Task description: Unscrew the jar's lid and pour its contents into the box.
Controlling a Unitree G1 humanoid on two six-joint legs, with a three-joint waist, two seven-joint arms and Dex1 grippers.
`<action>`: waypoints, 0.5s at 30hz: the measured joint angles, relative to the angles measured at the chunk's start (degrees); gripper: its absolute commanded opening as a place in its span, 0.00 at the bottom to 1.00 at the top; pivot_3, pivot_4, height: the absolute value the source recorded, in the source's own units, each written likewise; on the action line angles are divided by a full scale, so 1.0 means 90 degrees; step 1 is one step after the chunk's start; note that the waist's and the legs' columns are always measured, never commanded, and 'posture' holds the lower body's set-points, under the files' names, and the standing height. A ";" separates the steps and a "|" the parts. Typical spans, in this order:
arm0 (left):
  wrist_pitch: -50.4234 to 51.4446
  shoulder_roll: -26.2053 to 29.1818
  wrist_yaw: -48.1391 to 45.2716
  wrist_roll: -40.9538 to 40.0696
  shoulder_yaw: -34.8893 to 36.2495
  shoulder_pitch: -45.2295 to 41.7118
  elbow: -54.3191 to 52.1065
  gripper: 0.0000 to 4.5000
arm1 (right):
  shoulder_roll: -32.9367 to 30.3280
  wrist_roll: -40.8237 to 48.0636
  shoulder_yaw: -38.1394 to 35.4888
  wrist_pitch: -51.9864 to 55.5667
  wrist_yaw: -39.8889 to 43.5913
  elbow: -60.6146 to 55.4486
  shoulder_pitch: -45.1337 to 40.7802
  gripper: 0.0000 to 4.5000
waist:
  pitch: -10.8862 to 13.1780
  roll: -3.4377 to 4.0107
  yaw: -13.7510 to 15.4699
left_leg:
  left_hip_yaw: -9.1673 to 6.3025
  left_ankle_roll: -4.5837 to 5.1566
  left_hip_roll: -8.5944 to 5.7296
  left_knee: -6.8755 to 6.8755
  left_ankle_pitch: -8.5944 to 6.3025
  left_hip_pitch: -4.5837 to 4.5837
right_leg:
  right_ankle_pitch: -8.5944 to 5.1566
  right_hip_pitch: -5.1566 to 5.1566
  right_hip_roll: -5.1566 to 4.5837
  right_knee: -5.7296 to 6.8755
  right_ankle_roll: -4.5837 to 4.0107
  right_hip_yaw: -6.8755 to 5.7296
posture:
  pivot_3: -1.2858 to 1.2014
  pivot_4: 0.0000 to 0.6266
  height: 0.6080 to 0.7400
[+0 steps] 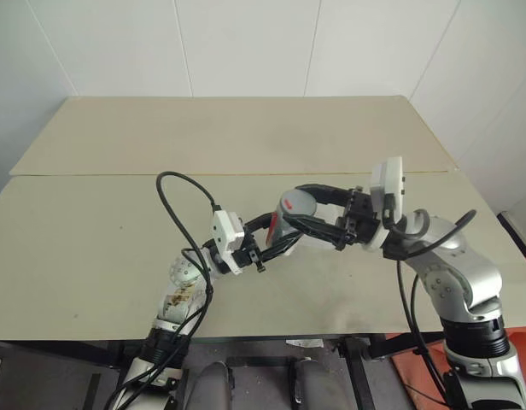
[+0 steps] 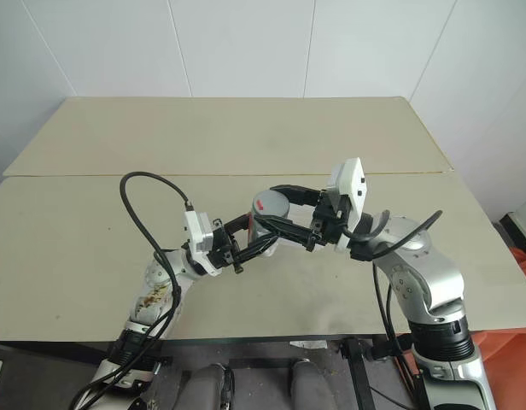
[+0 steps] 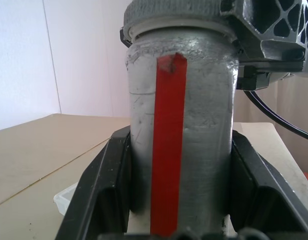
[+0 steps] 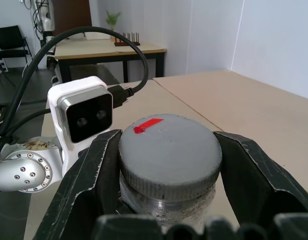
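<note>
- Head views: the left gripper (image 1: 276, 232) is clamped on the jar (image 1: 284, 224), held above the table (image 1: 92, 231) near its front edge; the right gripper (image 1: 307, 209) reaches in from 3 o'clock and is clamped on the lid (image 1: 297, 203).
- Left wrist view adds the jar's red stripe (image 3: 167, 145) and a box (image 3: 65, 196) corner at 8 o'clock.
- Right wrist view adds the lid's red mark (image 4: 147, 125).

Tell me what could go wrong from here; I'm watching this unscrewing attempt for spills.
The left gripper holds the jar above the table, while the right gripper is shut on the lid. If the body grip is too loose, the jar may turn with the lid. Once freed, a tilted jar could spill early; the box sits off to one side.
</note>
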 measured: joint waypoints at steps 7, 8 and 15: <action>-0.0001 0.0009 -0.0004 0.0022 -0.0004 0.0000 0.0000 0.46 | 0.0003 -0.0049 0.0001 -0.0001 0.0012 -0.0025 0.0002 0.61 | 0.0000 0.0000 0.0000 | 0.0000 0.0000 0.0000 0.0000 0.0000 0.0000 | 0.0000 0.0000 0.0000 0.0000 0.0000 0.0000 | 0.52 0.24 1.00; -0.0011 0.0013 -0.0007 0.0028 -0.0004 0.0000 0.0001 0.46 | 0.0007 -0.0029 -0.0001 0.0010 0.0004 -0.0026 0.0002 0.61 | 0.0000 0.0000 0.0000 | 0.0000 0.0000 0.0000 0.0000 0.0000 0.0000 | 0.0000 0.0000 0.0000 0.0000 0.0000 0.0000 | 0.52 0.24 1.00; -0.0136 0.0026 -0.0085 0.0105 -0.0081 -0.0001 0.0090 0.46 | 0.0083 0.1245 -0.0506 0.0777 -0.0151 -0.0032 -0.0234 0.61 | 0.0000 0.0000 0.0001 | 0.0000 0.0000 0.0001 0.0000 0.0000 -0.0001 | 0.0001 0.0000 0.0000 0.0000 -0.0002 0.0000 | 0.52 0.24 1.00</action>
